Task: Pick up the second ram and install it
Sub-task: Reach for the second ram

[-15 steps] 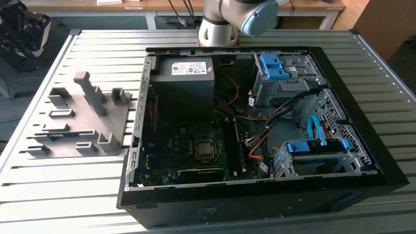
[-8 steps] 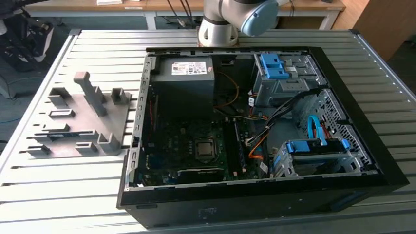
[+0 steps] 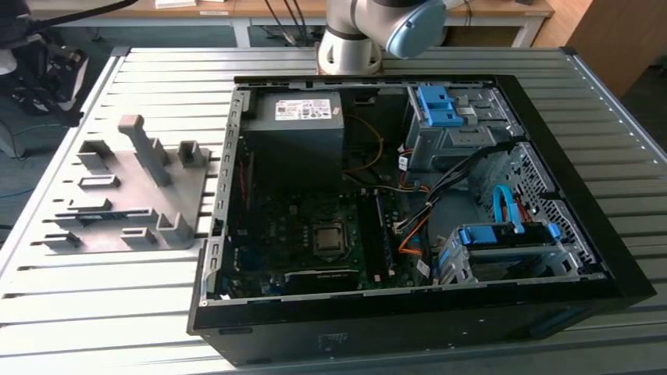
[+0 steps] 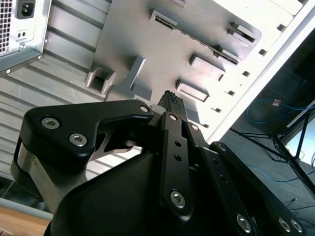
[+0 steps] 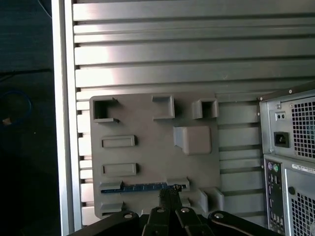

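- A slatted metal tabletop (image 3: 105, 312) carries everything. On the exterior view's left lies a grey fixture plate (image 3: 136, 195) with raised blocks and slots.
- In the first wrist view, the second ram (image 5: 142, 187) lies lengthwise in a long slot of the fixture plate (image 5: 147, 152). It shows as a thin blue strip between two end blocks.
- The claw (image 5: 170, 196) hangs over the fixture plate with its fingertips drawn together and nothing gripped between them. Its tip is well above the height of the second ram. It does not touch the stick.
- In the second wrist view, the claw (image 4: 170, 98) points down at the fixture plate (image 4: 142, 39).
- On the exterior view's right of the fixture plate stands the open computer case (image 3: 417, 320), showing its motherboard (image 3: 302, 234) and power supply (image 3: 297, 125).
- The arm (image 3: 365, 31) rises behind the case.
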Motion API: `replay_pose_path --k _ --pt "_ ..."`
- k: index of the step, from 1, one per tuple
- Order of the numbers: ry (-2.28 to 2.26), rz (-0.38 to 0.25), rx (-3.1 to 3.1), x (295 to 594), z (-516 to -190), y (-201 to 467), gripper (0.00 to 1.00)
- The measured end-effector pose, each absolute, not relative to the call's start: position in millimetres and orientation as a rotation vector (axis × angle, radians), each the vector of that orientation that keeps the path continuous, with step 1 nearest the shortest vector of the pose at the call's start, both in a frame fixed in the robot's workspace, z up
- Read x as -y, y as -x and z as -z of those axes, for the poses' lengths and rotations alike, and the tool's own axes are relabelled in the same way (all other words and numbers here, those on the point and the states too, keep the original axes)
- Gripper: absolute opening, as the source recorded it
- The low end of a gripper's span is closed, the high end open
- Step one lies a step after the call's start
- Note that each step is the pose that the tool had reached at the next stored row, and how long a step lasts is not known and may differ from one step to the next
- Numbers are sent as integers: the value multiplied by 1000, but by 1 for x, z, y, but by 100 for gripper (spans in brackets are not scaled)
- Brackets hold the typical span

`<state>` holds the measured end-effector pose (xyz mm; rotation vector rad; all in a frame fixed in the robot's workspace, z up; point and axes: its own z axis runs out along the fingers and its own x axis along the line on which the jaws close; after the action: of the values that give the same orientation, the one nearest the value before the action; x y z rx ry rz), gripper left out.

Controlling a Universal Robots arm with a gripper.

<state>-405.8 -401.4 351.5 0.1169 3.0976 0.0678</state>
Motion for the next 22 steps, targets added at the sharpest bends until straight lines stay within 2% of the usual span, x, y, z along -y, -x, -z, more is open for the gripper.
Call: replay_pose_path --k 5,22 --pt "-116 -10 -3097 403 -349 410 10" --pt "-117 -4 -3176 410 -328 418 10"
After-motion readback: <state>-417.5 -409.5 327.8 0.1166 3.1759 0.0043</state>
